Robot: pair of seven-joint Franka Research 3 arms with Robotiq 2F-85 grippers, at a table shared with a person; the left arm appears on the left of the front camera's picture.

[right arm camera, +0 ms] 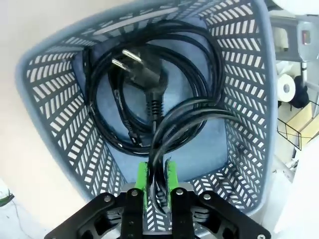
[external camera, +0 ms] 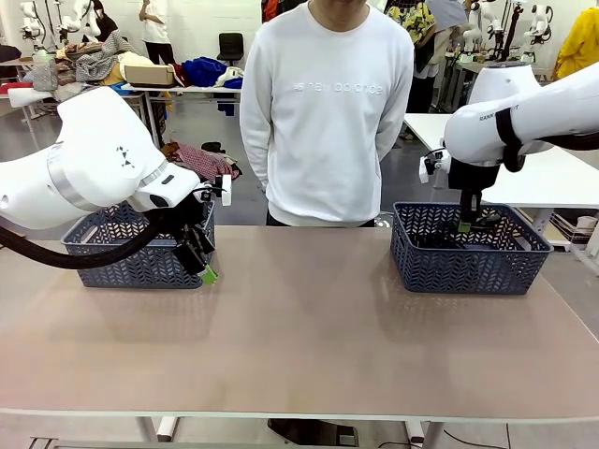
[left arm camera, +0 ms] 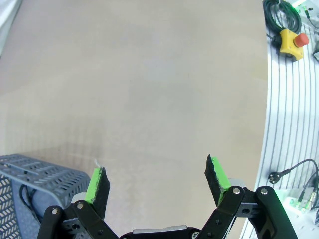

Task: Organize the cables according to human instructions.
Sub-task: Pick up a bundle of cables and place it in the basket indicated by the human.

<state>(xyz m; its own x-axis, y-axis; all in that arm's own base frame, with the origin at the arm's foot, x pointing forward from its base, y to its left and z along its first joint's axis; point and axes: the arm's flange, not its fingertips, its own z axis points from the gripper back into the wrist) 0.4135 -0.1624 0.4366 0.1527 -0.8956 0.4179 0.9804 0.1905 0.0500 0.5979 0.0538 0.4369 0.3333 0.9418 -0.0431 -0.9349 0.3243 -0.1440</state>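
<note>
Right gripper (right arm camera: 156, 181) sits inside your right basket (right arm camera: 45, 114), green pads (right arm camera: 142, 179) close together with several strands of black cable (right arm camera: 169, 124) between them; its coil and plug (right arm camera: 144, 79) lie toward 12 o'clock on the basket floor. Left gripper (left arm camera: 157, 181) hangs with jaws wide apart, holding nothing, over bare table (left arm camera: 149, 89)

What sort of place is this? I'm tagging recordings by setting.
Probably a robotics lab or workshop: two white robot arms work at a table holding blue baskets, a yellow emergency-stop button sits at the table's edge, and more tables piled with clothes stand behind.
</note>
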